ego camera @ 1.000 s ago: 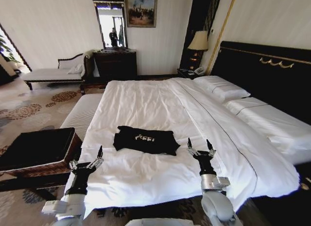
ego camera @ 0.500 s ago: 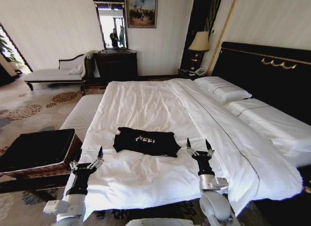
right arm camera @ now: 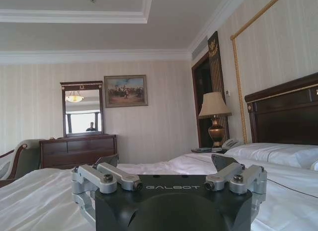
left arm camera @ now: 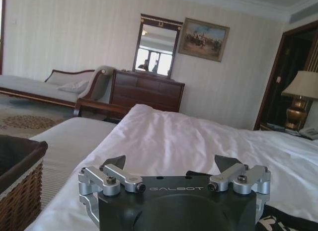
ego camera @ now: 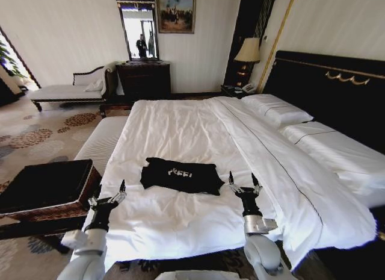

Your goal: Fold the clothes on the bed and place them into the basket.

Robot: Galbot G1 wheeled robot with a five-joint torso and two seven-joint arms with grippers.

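The black shirt [ego camera: 181, 174] with small white lettering lies folded flat on the white bed [ego camera: 180, 123], near its foot. My left gripper [ego camera: 108, 194] hovers open at the bed's near left corner, left of the shirt. Open too, my right gripper [ego camera: 242, 182] stands just right of the shirt's right edge. The wicker basket [ego camera: 45, 189] with black lining stands on a low dark stand left of the bed. In the left wrist view the open gripper [left arm camera: 171, 164] points along the bed [left arm camera: 164, 141], with the basket [left arm camera: 17, 184] beside it and the shirt [left arm camera: 280, 223] at the edge. Nothing sits in the right gripper [right arm camera: 166, 161].
A narrow white bench [ego camera: 102, 141] runs along the bed's left side behind the basket. A dark dresser with mirror [ego camera: 143, 78] and a chaise [ego camera: 63, 92] stand at the far wall. The black headboard [ego camera: 325, 96] and a lamp [ego camera: 245, 51] are on the right.
My left forearm has swung a little lower and to the left. The right gripper has edged slightly left toward the shirt. Both stay open; the shirt has not moved.
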